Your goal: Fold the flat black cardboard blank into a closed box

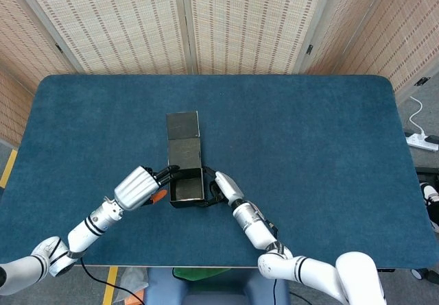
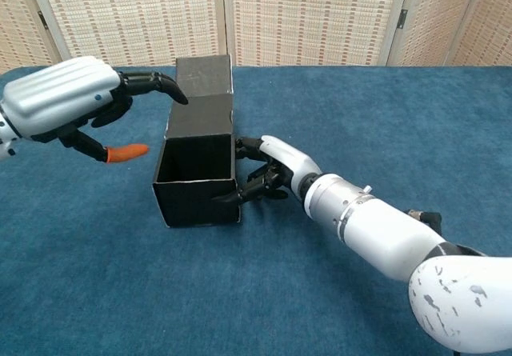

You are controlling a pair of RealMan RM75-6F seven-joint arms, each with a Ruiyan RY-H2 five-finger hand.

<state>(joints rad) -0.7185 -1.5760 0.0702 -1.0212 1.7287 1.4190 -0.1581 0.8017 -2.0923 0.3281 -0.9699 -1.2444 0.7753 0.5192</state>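
Blue felt covers the desk [image 1: 309, 154], with woven cane screens [image 1: 240, 24] behind and a white power strip [image 1: 420, 140] on the floor beyond the right hand's side. Between the two hands sits the black cardboard box [image 2: 196, 180], mouth up, its unfolded lid flap [image 1: 183, 125] stretching away from the robot along the long axis. The right hand [image 2: 268, 172] rests against the box's near right wall. The left hand [image 2: 68, 104] hovers just left of it, fingers spread, holding nothing.
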